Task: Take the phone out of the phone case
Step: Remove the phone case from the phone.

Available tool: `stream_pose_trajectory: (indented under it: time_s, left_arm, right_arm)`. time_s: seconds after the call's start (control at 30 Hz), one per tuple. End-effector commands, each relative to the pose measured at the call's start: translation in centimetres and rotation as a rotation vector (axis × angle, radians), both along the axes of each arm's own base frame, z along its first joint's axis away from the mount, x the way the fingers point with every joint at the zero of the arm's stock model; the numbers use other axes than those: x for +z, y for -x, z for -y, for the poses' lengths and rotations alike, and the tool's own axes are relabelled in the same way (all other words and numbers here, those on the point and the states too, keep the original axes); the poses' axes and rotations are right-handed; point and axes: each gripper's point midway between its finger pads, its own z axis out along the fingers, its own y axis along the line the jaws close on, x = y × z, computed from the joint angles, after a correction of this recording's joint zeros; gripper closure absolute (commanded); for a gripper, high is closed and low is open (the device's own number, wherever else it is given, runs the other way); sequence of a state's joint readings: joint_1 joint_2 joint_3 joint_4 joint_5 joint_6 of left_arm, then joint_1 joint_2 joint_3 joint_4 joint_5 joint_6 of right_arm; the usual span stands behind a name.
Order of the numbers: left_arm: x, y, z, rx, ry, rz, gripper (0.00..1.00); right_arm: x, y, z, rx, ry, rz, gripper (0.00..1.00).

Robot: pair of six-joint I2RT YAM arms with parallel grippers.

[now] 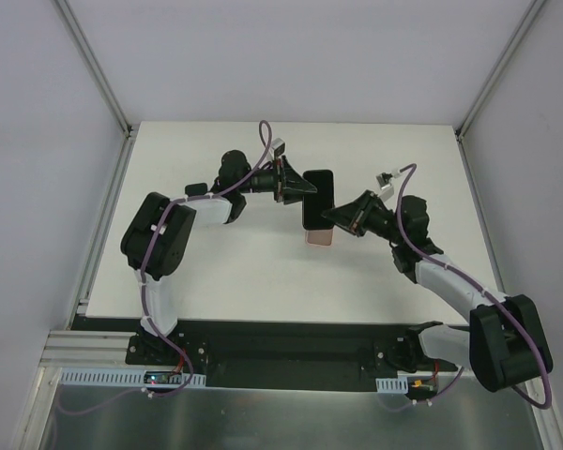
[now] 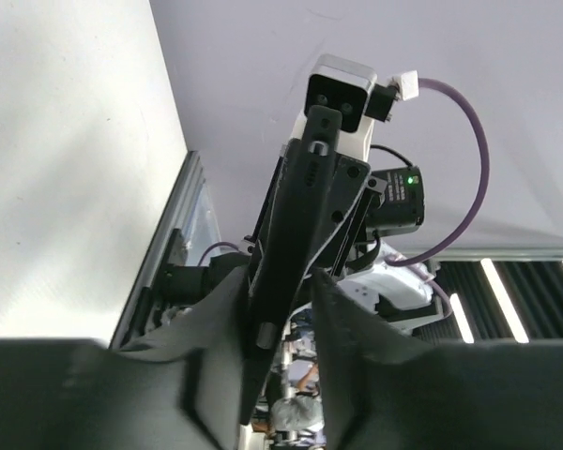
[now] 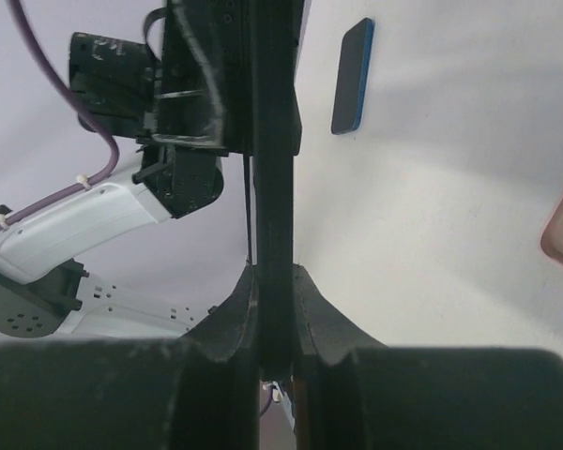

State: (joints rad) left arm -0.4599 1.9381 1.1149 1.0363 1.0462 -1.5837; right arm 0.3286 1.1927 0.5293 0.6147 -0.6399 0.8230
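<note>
Top external view gives us the phone [image 1: 317,197] lifted off the white table [image 1: 263,272] at the centre of the frame, with a gripper at each end. The left gripper [image 1: 305,186] meets its upper end from the left, and the right gripper [image 1: 333,217] meets its lower end from the right. Another object lies flat on the table just below, its pink end showing past the phone's lower edge, and the phone is still in its black case.

On the right wrist view we see the phone edge-on, pinched tight between both fingers. On the left wrist view it runs between the fingers, against one of them, but we cannot tell whether they clamp it. A slim blue slab [image 3: 354,77] lies on the table at the upper right of the right wrist view.
</note>
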Motion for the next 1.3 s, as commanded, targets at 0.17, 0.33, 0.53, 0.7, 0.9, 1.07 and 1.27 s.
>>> stream_pose_trajectory:
  time_s: [0.17, 0.33, 0.53, 0.7, 0.9, 1.07, 1.27]
  left_arm:
    - [3.6, 1.1, 1.2, -0.036, 0.097, 0.117, 0.99]
    - [4.1, 1.2, 0.8, -0.014, 0.105, 0.12, 1.0]
    - [4.0, 1.7, 0.2, -0.003, 0.098, 0.118, 1.0]
    - [4.4, 2.0, -0.2, 0.006, 0.099, 0.132, 1.0]
    - [4.5, 1.8, -0.1, 0.014, 0.073, 0.144, 1.0]
    - [4.4, 1.8, -0.1, 0.014, 0.06, 0.15, 1.0]
    - [4.5, 2.1, -0.3, 0.014, 0.049, 0.16, 1.0]
  right_arm:
    - [3.6, -0.9, -0.8, 0.009, -0.053, 0.114, 0.99]
    - [3.1, -0.4, -1.1, 0.04, -0.045, 0.1, 0.99]
    - [3.0, 0.2, -0.2, 0.016, 0.059, 0.119, 0.35]
    - [1.2, 0.9, 4.6, -0.173, 0.403, 0.116, 0.38]
    - [1.3, 2.5, 6.1, -0.188, 0.493, 0.106, 0.5]
    - [0.4, 3.6, 5.0, -0.117, 0.56, 0.102, 0.51]
    - [0.3, 3.9, 4.3, -0.1, 0.605, 0.113, 0.5]
